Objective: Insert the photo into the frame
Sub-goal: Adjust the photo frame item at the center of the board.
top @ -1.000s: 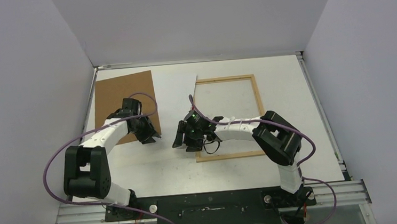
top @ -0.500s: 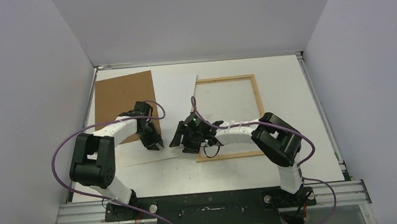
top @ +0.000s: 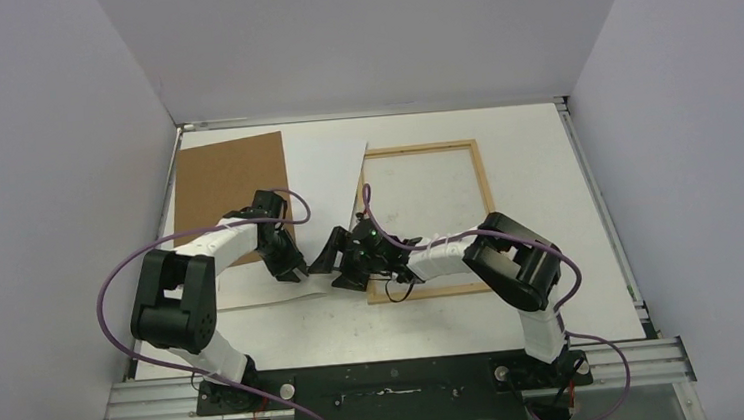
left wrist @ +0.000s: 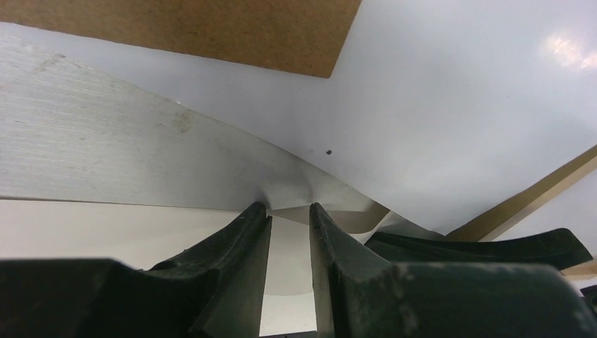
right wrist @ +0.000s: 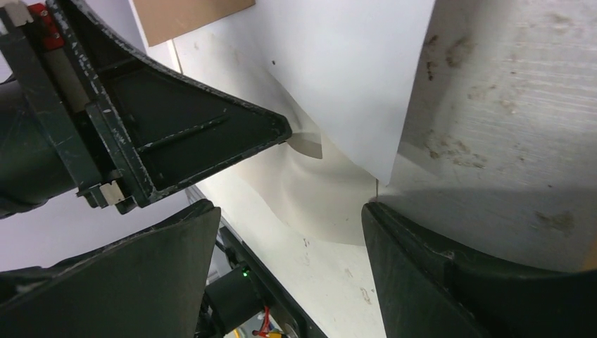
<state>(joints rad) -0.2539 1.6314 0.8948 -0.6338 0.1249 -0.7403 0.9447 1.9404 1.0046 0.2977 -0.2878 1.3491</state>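
Observation:
The photo (top: 320,174) lies white side up, slanting between a brown panel and the frame (top: 485,191), a light wood rectangle flat on the table. My left gripper (top: 300,274) is at the photo's near right corner. In the left wrist view its jaws (left wrist: 286,210) stand narrow, nipping a puckered fold of the photo's (left wrist: 457,105) raised edge. My right gripper (top: 333,271) faces it from the right, wide open (right wrist: 290,211). One of its fingertips (right wrist: 373,210) is right at the lifted corner of the photo (right wrist: 352,63), with nothing between the fingers.
The brown hardboard panel (top: 230,181) lies at the back left, partly on top of the photo and under the left arm. The left gripper's finger (right wrist: 211,134) fills the right wrist view's upper left. Grey walls close in three sides, and purple cables loop off both arms.
The left arm swung in to the photo's near edge and its jaws narrowed. The right gripper slid left toward it and opened wider. The photo's near corner has buckled upward.

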